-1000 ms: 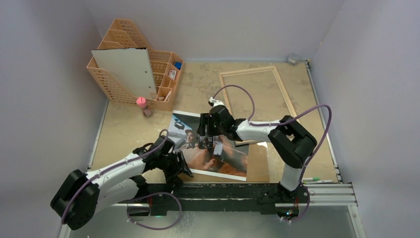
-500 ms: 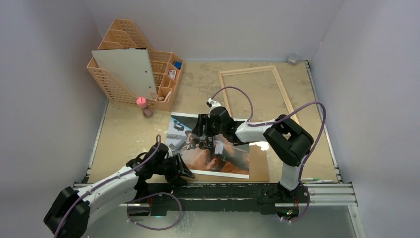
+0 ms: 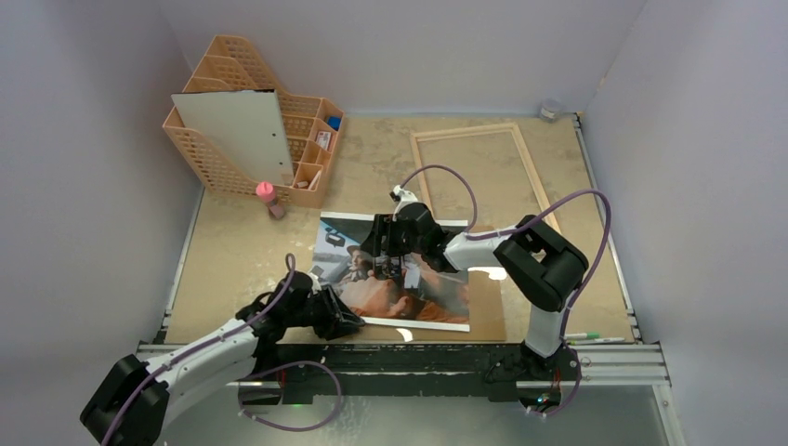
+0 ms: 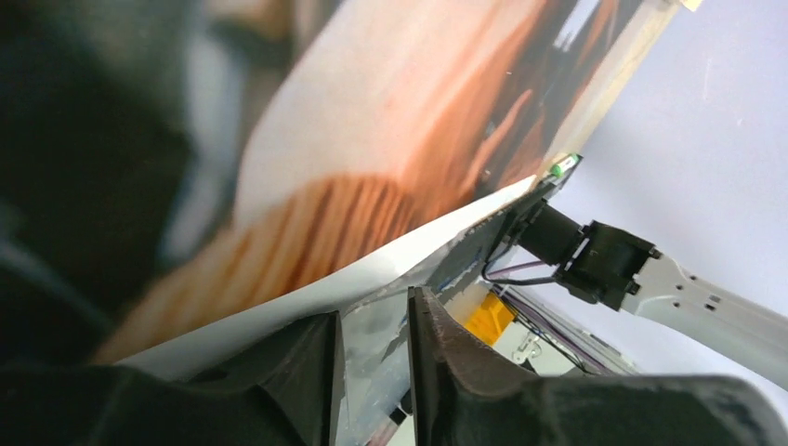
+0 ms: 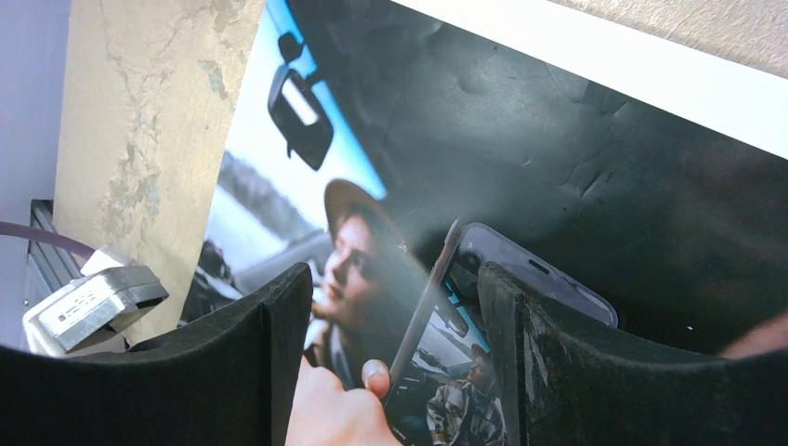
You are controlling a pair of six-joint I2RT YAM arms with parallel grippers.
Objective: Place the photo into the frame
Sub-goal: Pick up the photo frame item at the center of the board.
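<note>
Paper this thin and glossy will flop and slip, so take the photo point(image 3: 427, 295), lying lower centre on a brown board point(image 3: 488, 314), by its near-left corner; the frame point(image 3: 465, 131) waits upper right. Since a second ago your left gripper point(image 3: 349, 321) has slid onto that corner, jaws narrowed, grip unclear. Your right gripper point(image 3: 390, 266) hangs open over its middle.
</note>
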